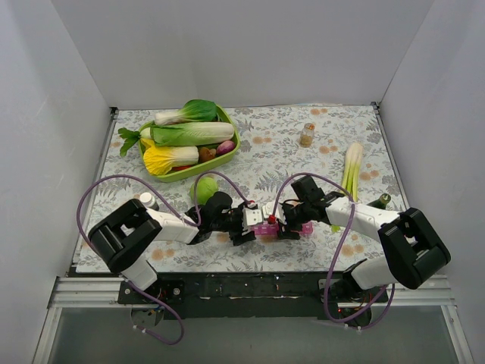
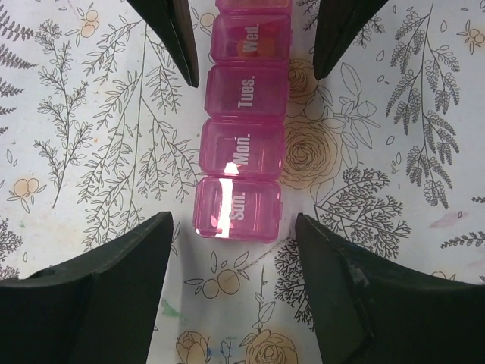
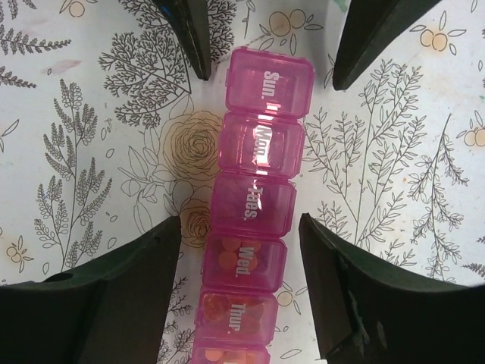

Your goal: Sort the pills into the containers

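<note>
The pink pill-box strip [image 2: 242, 144] has lids reading "Sun.", "Mon.", "Tues.", "Wed." and "Thur."; orange pills [image 3: 231, 258] show through Wed. and Thur. It lies toward 6 o'clock on a floral-print worktop [image 1: 303, 159] boxed in by white walls [image 1: 227, 45]. The left fingers [image 2: 136, 265] and the right fingers [image 3: 144, 265] straddle its ends, spread wide, gripping nothing.

A robot lab test cell: plain white panels [image 1: 227, 53] enclose a floral-clothed bench [image 1: 303, 163], with left arm [image 1: 170, 225] and right arm [image 1: 364, 216] bolted to a metal rail [image 1: 250, 288].
</note>
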